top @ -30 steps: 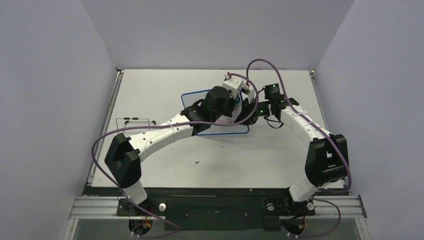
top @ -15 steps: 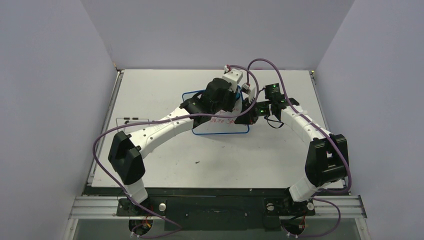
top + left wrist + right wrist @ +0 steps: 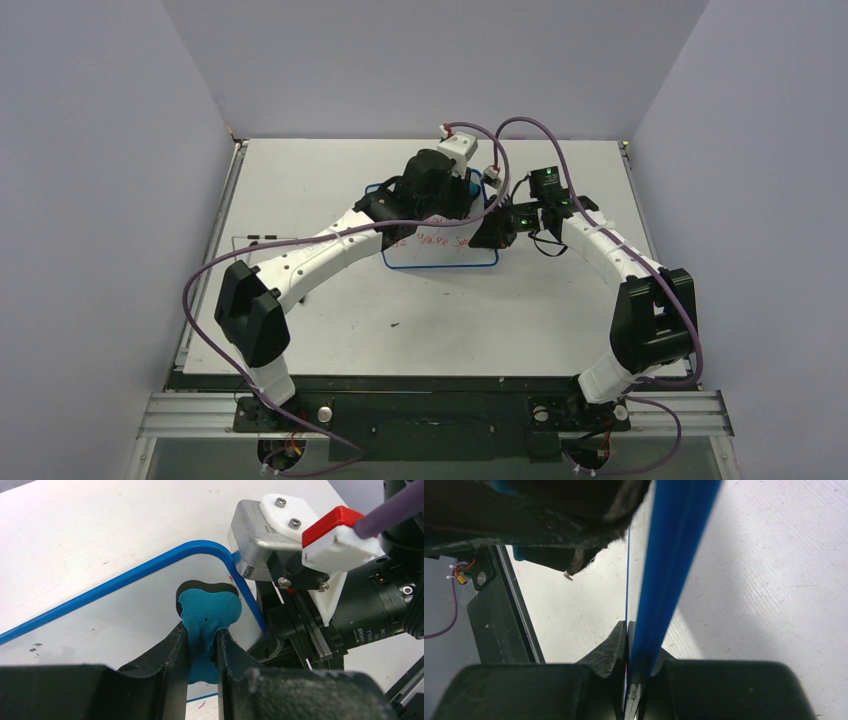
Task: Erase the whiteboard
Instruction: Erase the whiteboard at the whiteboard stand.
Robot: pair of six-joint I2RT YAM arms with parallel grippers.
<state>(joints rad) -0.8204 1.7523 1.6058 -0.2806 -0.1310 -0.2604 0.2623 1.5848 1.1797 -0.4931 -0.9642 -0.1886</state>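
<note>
Over on the left, the left arm point(image 3: 320, 255) stretches from its base across the pale surface point(image 3: 450, 310) to the whiteboard point(image 3: 440, 257), which lies around the middle of the far half. The left claw point(image 3: 202, 632) is squeezed tight on the waist of a blue-and-black bone-shaped eraser point(image 3: 210, 604). The eraser's rounded head sits over the board's white face, just inside a rounded blue corner; I can't quite tell how hard it presses down. From above, red handwriting point(image 3: 443, 241) shows along the near part of the board, partly under the arm. At the board's right edge, the right claw point(image 3: 636, 645) has its two fingers almost together, pinching the thin blue rim point(image 3: 674, 555) between them, and the rim runs straight up its wrist camera's view. Purple cables point(image 3: 520, 125) loop above both arms.
</note>
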